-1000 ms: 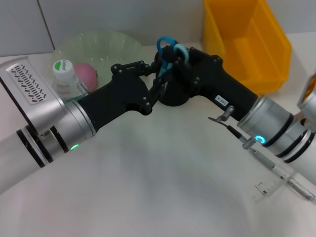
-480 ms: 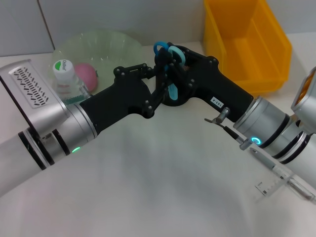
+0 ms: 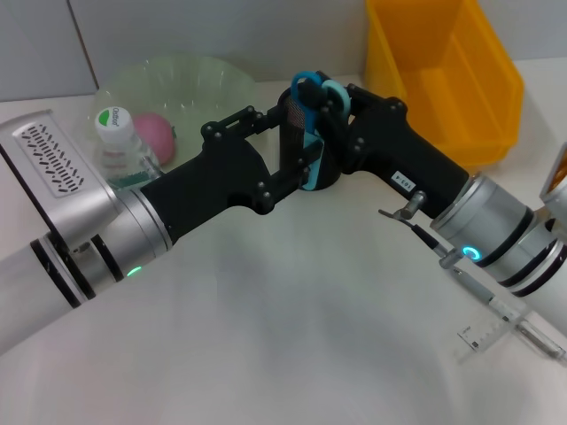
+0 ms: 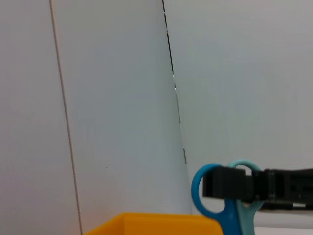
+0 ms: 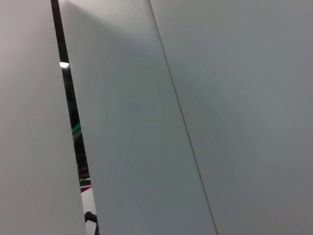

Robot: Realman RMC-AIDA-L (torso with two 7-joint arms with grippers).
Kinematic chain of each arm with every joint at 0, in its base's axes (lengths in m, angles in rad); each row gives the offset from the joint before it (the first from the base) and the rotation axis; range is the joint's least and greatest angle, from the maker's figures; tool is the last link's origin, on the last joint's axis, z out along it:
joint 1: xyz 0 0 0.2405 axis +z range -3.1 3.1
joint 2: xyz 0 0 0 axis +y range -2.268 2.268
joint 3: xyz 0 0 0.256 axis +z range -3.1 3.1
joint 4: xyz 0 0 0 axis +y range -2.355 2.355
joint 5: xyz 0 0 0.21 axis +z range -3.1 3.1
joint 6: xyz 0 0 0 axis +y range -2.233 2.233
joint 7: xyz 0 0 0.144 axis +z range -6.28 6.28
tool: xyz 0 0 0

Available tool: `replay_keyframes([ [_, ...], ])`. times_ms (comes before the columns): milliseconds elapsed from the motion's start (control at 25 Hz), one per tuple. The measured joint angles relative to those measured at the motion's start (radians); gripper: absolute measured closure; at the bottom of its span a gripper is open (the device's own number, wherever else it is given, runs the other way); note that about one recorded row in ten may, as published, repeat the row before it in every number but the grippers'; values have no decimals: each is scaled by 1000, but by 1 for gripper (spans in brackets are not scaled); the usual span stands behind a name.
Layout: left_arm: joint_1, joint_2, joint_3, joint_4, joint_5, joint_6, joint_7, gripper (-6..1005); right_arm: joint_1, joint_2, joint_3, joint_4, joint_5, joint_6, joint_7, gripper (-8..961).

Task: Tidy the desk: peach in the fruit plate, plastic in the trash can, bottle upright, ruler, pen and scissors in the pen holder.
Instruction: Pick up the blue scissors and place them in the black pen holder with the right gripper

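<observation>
Scissors [image 3: 310,133] upright at upper centre, long axis vertical, handles up, blades down in the air. Right gripper [image 3: 326,108] clamps handles; left gripper [image 3: 279,146] spread around blades.

A white table [image 3: 266,354] fills the near part of the scene, and a plain grey wall [image 3: 221,31] made of flat panels with thin dark lines between them stands at the far side behind it.

scissors [image 3: 312,115] blades partly visible outside pen holder [image 3: 306,150], ruler [image 3: 496,326] partly under right arm
</observation>
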Motion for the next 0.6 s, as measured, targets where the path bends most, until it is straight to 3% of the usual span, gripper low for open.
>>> replay_keyframes([
  [80,1,0,-2,-1,0,0,0,414,-3,-1,4,-3,0,-4,0,828],
  [600,24,0,-13,1,0,27,12,264,-22,-4,38,-27,0,-14,10,865],
])
